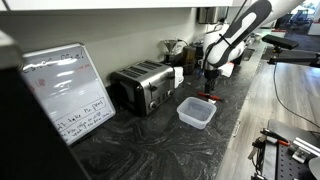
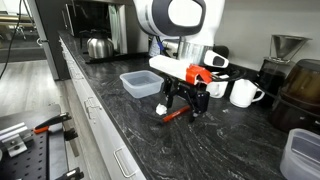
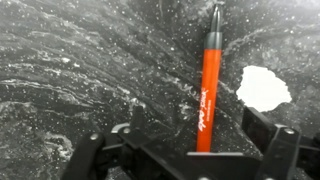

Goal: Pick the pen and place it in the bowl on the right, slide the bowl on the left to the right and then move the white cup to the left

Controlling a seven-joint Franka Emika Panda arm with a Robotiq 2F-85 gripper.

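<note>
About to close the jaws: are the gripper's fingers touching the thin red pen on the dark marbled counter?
Apart. The wrist view shows the thin red pen lying between the fingers of the open gripper, with bare dark counter visible on both sides.

The arm (image 2: 170,15) comes in from 12 o'clock in an exterior view and bends so that the tool (image 2: 185,106) points straight down. In the wrist view its two fingers (image 3: 98,152) stand wide apart at 7 and 5 o'clock, seemingly clasping nothing.

kitchen — toaster (image 1: 143,85), kettle (image 2: 97,45), stone counter (image 1: 150,145)
</note>
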